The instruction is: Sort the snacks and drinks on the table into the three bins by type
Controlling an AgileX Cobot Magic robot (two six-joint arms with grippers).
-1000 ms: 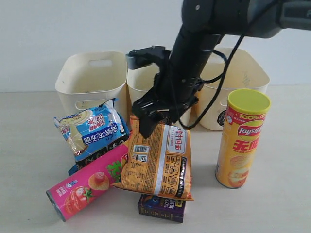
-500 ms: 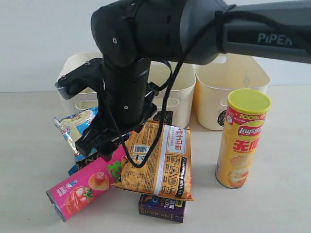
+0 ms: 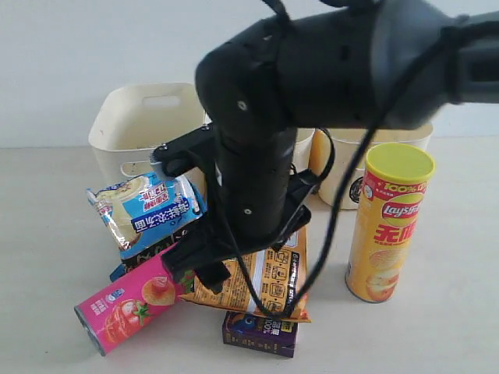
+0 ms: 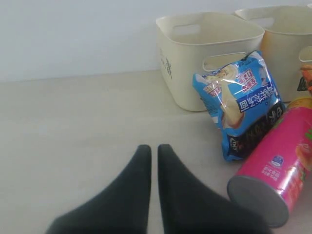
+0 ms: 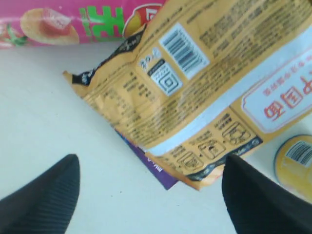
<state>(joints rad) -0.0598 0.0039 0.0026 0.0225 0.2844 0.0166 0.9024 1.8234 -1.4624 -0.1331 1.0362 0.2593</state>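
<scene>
My right gripper [image 3: 204,274] [image 5: 151,195] hangs open and empty low over the near-left corner of the orange bag [image 3: 273,276] [image 5: 195,83]. That bag lies on the dark purple carton [image 3: 260,331] [image 5: 157,165]. The pink tube [image 3: 132,300] [image 5: 73,19] [image 4: 273,170] lies on its side beside it, and the blue-white bag [image 3: 148,212] [image 4: 241,97] leans behind it. The yellow tube [image 3: 388,222] stands upright at the right. The cream bins [image 3: 144,125] [image 3: 394,128] [image 4: 204,53] line the back; the arm hides most of the middle one. My left gripper [image 4: 153,148] is shut over bare table. The gabled carton is out of sight.
The right arm's thick black body [image 3: 257,156] and its cables fill the middle of the exterior view. A white wall runs behind the bins. Bare tabletop [image 4: 73,122] stretches left of the pile, and more shows in front of the yellow tube [image 3: 437,335].
The right arm swept left over the blue-white bag and pink tube, then came back toward the middle and lower, over the orange bag. None of the snacks or drinks moved.
</scene>
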